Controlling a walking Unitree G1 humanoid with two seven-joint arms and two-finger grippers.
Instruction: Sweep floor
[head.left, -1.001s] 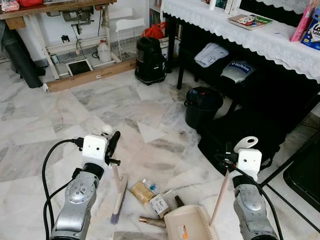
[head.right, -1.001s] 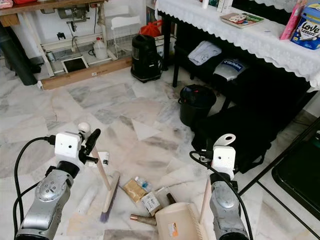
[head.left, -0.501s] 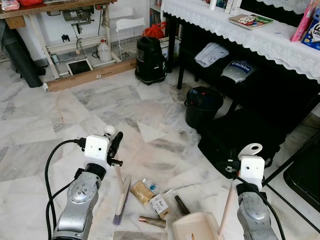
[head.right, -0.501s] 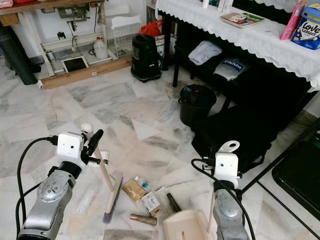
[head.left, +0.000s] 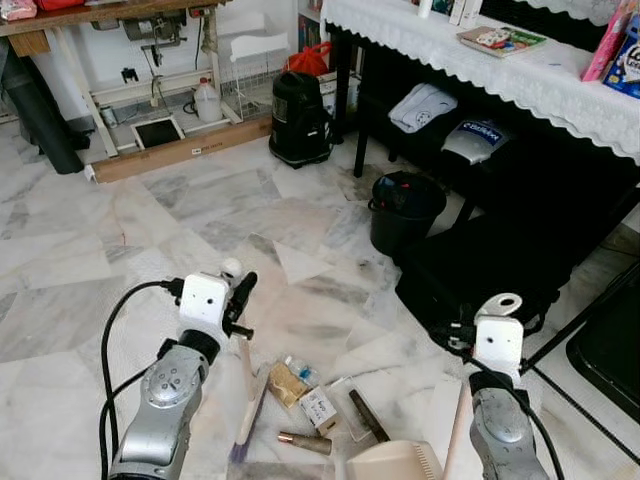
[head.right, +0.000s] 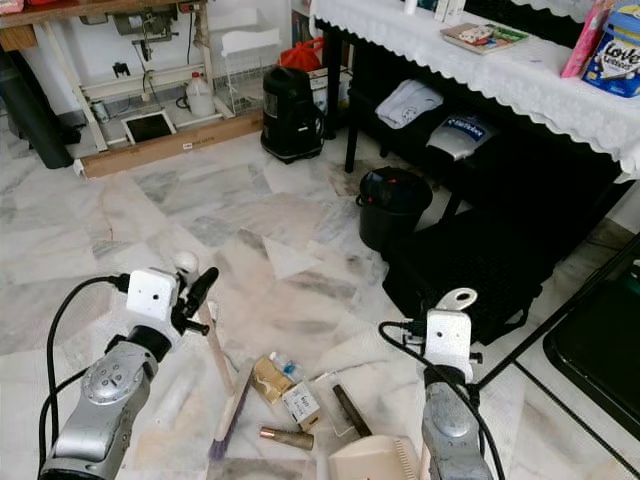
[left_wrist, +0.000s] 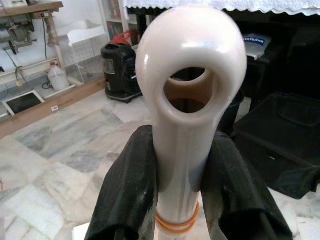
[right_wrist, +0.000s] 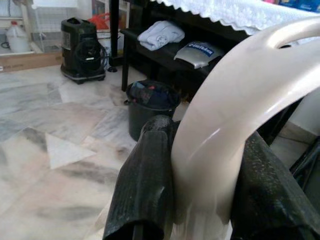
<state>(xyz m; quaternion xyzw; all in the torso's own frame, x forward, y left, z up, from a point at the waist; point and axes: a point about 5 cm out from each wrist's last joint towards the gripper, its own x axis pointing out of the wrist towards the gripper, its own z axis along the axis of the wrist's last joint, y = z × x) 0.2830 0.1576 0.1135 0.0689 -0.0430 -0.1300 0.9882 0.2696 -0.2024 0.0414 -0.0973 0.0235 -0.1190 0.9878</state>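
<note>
Marble floor (head.left: 180, 215) spreads before me, with a small litter pile (head.left: 305, 395) as my landmark: wrappers, a small box, a brown tube. Beyond the pile stands a black bin (head.left: 405, 212) beside a black worktop draped in white lace (head.left: 470, 50).

My left hand (head.left: 240, 300) is clamped on the cream handle of the broom (head.left: 245, 400), whose brush head rests on the floor just left of the pile. My right hand (head.right: 445, 330) grips the upright handle of the dustpan (head.right: 375, 460), whose tray sits on the near side of the pile, toothed edge showing.

I judge both tools light, stiff plastic, a bit slick, so a firm hold high on each handle suits; the broom's bristles will flex, and the litter looks light enough to skid or scatter.

From the left wrist view I see the broom's hanging loop (left_wrist: 190, 80) and both black fingers (left_wrist: 125, 195) pressed to the shaft, with an orange band below. From the right wrist view the dustpan's loop (right_wrist: 240, 90) sits pinched likewise. Head views alone place both tools around the pile.
</note>
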